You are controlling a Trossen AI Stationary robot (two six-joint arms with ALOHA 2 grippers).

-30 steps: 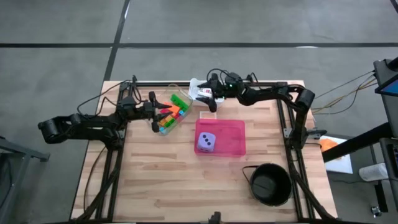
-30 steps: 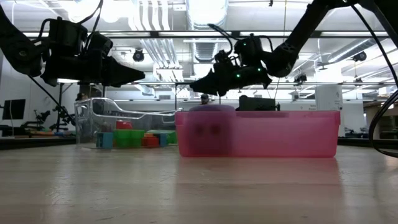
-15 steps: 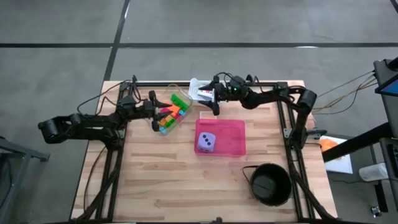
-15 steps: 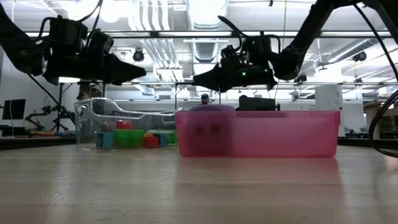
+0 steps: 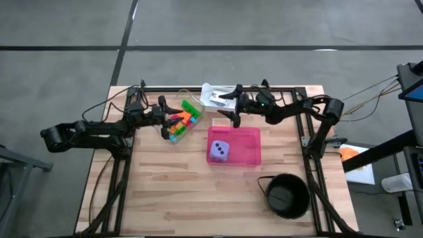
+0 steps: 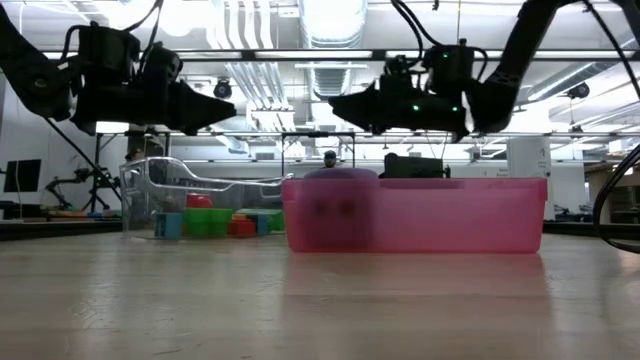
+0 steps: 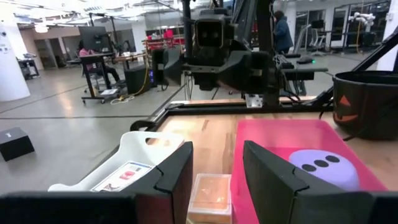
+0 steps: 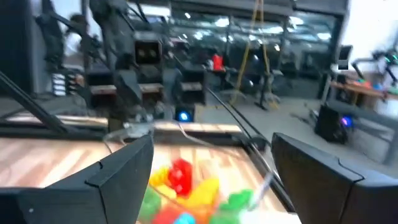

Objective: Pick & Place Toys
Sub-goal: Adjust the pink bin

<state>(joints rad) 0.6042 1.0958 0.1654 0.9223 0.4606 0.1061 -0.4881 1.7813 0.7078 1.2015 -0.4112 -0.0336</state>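
Table: I see the wooden top filling the middle of the high frame.
Pink bin: centre of frame, on the table.
Black bowl: lower right, well apart from the bin.
Clear container: upper centre-left, holding the bricks.
Lilac die: inside the pink bin, at its left end.
Right end effector: I read it spread wide and empty, hanging above the table just over the bin's upper-left corner.
Left end effector: at the container's left edge; fingers partly parted, and I cannot tell whether they grip anything.
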